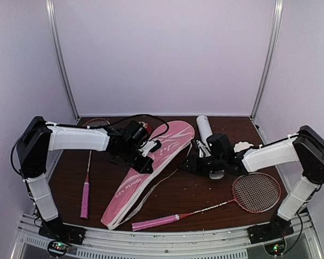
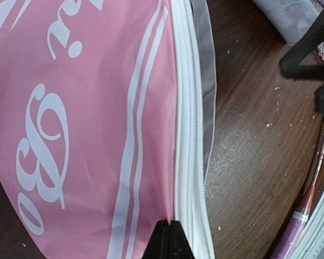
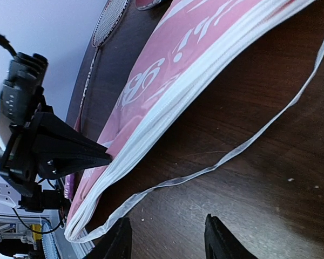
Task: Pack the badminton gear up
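Note:
The pink racket-shaped bag (image 1: 151, 170) lies diagonally across the table; its white zipper edge shows in the left wrist view (image 2: 190, 135) and the right wrist view (image 3: 167, 102). My left gripper (image 1: 149, 167) is shut, its tips (image 2: 169, 237) pinching the bag at that edge. My right gripper (image 1: 185, 165) is open and empty (image 3: 167, 243), low over bare table beside the bag's loose white strap (image 3: 205, 170). One racket (image 1: 86, 183) lies at the left, another (image 1: 216, 208) at the front right. The white tube (image 1: 204, 128) lies at the back. A shuttlecock (image 1: 242, 146) sits by my right arm.
A small dark red dish (image 1: 144, 128) sits behind the left wrist. Grey walls and metal posts close in the back and sides. A metal rail (image 1: 167, 237) runs along the near edge. The left gripper (image 3: 70, 154) shows large in the right wrist view.

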Controlling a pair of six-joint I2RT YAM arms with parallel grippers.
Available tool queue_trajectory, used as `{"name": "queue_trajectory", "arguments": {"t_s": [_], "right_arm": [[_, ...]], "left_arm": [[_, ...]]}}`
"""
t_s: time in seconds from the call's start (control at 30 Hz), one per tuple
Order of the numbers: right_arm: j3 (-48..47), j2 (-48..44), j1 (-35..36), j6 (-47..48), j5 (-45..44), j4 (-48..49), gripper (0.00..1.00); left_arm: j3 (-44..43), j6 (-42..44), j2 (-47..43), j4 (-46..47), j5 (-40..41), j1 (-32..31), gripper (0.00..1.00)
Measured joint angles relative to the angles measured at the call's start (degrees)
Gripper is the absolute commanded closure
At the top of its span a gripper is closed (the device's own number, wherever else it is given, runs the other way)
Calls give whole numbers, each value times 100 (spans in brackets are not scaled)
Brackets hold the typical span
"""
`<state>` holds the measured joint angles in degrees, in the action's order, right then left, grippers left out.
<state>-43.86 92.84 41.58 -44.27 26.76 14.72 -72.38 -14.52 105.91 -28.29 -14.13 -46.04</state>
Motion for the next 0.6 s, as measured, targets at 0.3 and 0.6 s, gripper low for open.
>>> {"name": "queue_trajectory", "arguments": {"t_s": [0.3,0.6], "right_arm": [[-581,905,326,-671,-48,894,57],[-964,1394,387,-933,-157,1285,59]], "left_arm": [[0,-2,-125,133,-96,26,100],[7,-37,-125,149,-127,39,100]]}}
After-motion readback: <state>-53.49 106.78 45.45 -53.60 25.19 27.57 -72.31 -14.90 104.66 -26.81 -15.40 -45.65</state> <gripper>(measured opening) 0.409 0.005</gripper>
